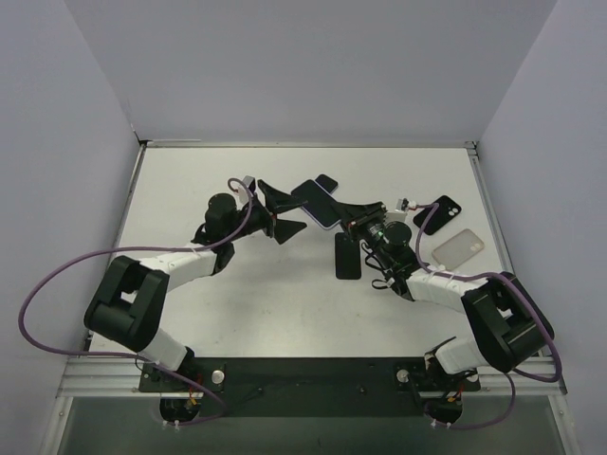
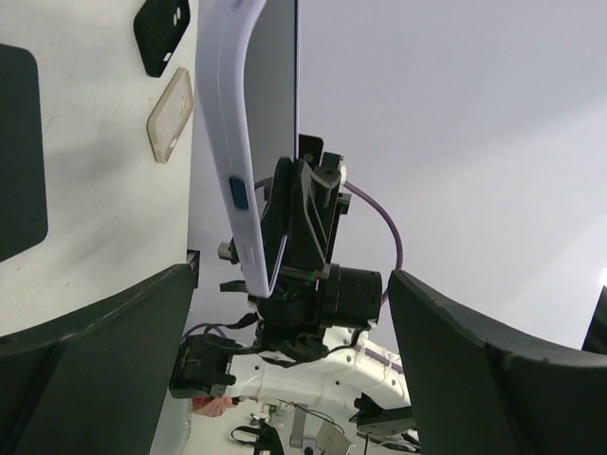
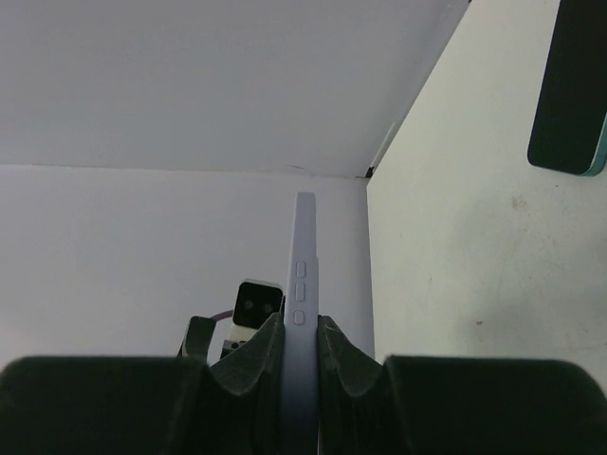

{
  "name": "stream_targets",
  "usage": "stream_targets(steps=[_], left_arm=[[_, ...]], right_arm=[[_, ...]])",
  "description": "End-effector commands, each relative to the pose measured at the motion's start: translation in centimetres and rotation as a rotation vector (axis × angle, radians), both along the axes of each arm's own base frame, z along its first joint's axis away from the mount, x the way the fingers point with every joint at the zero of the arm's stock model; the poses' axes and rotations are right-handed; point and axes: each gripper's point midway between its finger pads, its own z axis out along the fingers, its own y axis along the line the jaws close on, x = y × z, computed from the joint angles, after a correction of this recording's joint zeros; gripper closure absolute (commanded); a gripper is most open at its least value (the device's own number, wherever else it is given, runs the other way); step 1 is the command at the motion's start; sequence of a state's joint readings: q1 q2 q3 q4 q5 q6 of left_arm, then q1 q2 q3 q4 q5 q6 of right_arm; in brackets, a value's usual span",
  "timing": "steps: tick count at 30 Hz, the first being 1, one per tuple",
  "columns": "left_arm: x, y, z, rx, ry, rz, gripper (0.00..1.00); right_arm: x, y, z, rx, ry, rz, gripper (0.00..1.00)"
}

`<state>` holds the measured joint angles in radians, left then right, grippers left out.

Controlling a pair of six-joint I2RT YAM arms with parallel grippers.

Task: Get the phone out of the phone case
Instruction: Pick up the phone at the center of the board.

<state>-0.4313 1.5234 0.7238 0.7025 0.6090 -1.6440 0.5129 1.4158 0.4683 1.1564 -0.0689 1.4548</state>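
The right hand (image 3: pixel 302 334) clenches one end of the lavender-cased, dark-screened phone (image 1: pixel 321 203), holding it clear of the white worktop (image 1: pixel 237 303), while the left hand (image 1: pixel 287 212) stands spread wide just beside its other end.

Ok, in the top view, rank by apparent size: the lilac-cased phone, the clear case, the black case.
1. Lilac-cased phone, largest, though lifted nearer the camera.
2. Clear case and black case look alike; I would not rank them.

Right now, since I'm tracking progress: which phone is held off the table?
The lavender-cased phone, clamped between the fingers of the right gripper. The black phone and the teal-edged phone lie flat on the table.
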Motion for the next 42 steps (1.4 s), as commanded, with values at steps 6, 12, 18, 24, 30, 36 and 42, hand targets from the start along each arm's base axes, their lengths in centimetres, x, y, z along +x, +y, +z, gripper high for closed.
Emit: stream_targets(steps=[6,12,18,24,30,36,42], left_arm=[[2.0,-0.9,3.1,-0.087,-0.139,-0.027,0.15],[2.7,-1.2,3.7,-0.060,-0.175,-0.040,0.25],[3.0,-1.3,3.8,-0.035,-0.189,-0.041,0.41],[3.1,-1.4,3.8,-0.033,-0.194,-0.052,0.63],[2.9,-1.5,4.3,-0.045,-0.218,-0.082,1.00],[2.2,-0.7,6.0,-0.051,-0.293,-0.119,1.00],[0.6,-0.7,8.7,-0.083,-0.415,-0.197,1.00]], right_arm=[[-2.7,0.8,11.3,0.220,-0.353,0.061,1.00],[-3.2,1.0,11.4,0.205,-0.349,0.084,1.00],[-3.6,1.4,10.8,0.175,-0.317,0.101,1.00],[-4.2,2.8,10.5,0.158,-0.303,0.153,1.00],[-5.0,2.9,8.3,0.049,-0.234,0.206,0.76],[-6.8,-1.3,5.1,-0.317,-0.069,0.117,0.10],[-10.1,-4.2,5.9,-0.472,-0.060,0.163,0.28]])
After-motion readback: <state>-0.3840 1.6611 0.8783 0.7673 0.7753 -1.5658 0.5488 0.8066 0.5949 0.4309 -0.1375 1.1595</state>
